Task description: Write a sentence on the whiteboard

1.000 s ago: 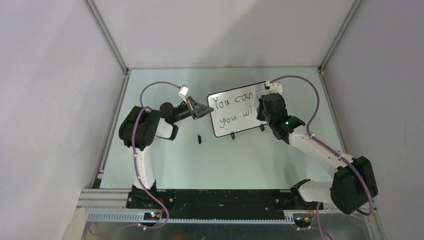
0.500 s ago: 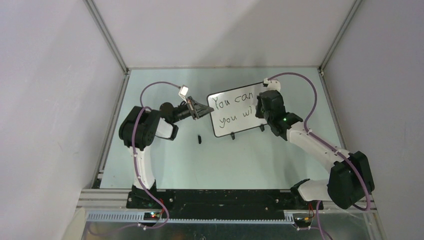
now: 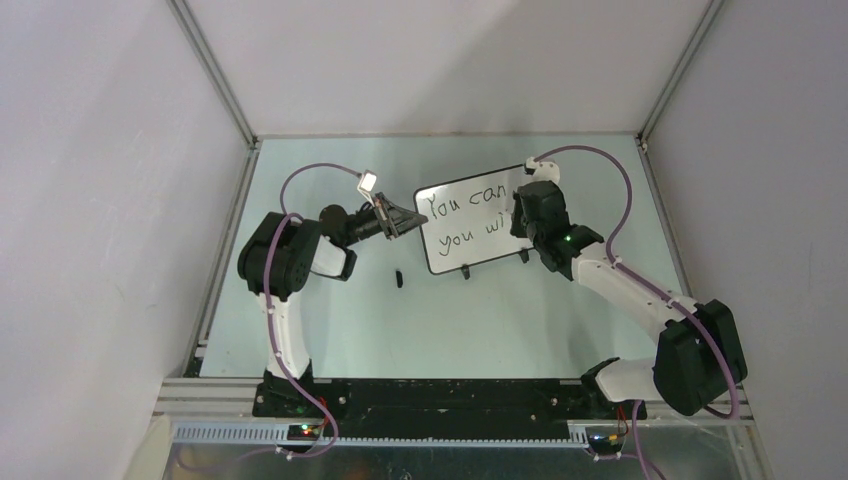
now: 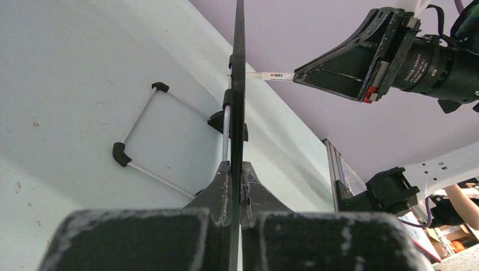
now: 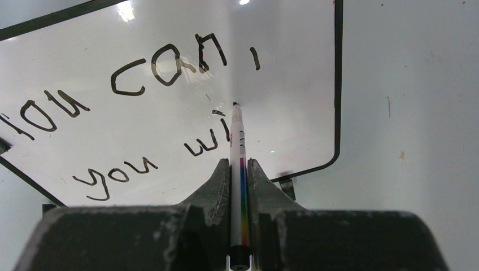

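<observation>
The whiteboard (image 3: 478, 257) stands on the tabletop (image 3: 450, 320); judged light, stiff and glossy, it tips easily; hold it by the thin frame. The left pincer (image 4: 236, 172) is closed on the whiteboard's left edge; the right pincer (image 5: 239, 169) is closed on a marker (image 5: 236, 132), tip at the board face right of "you wi". Only the right wrist view shows the sentence (image 5: 158, 73) ending there; the left wrist view shows the clamped edge.

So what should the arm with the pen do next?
Probably draw the first "l" right of "wi": the black handwritten sentence stops at "you wi", and the right gripper aims its thin white marker there on the glossy white black-framed whiteboard.
</observation>
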You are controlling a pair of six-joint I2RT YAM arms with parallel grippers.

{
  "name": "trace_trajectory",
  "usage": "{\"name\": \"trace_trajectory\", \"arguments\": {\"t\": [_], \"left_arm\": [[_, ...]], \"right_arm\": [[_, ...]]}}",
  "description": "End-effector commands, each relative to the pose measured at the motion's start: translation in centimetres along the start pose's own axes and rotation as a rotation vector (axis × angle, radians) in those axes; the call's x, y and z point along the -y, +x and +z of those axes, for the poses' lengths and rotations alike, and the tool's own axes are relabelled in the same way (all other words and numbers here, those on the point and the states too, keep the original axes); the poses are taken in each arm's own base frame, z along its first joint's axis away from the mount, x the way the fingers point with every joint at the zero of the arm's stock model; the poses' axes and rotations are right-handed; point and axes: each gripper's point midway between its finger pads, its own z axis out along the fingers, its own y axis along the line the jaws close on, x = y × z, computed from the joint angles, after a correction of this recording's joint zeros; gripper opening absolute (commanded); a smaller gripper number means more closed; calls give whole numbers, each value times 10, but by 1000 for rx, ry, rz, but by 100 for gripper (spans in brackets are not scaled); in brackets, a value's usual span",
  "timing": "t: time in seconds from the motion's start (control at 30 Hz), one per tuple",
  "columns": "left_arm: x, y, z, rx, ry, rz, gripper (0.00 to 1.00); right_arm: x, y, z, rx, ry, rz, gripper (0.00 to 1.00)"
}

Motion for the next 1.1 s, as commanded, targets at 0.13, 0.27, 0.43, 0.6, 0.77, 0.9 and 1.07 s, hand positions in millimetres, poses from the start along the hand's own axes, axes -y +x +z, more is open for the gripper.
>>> {"name": "trace_trajectory", "arguments": {"t": [0.13,0.27,0.43,0.6,0.77,0.9,1.07], "left_arm": [[16,-14,2,14,58,63,0],[16,-14,2,16,58,63,0],[17,-15,1,18,57,63,0],[18,-14,1,17,58,64,0],[18,-15,1,17,59,66,0],[18,-15,1,17,58,65,0],[18,-14,2,15,60,64,0]], "right_arm": [[6,2,-5,3,21,26,0],[10,15,-10,-15,23,24,0],[13,24,-15,-24,18,26,0],[13,23,-18,-14,14,22,0],[9,4,-24,46,-14,36,0],[8,-7,-22,59,-13,35,0],[6,-15,-14,62,-5,32,0]]}}
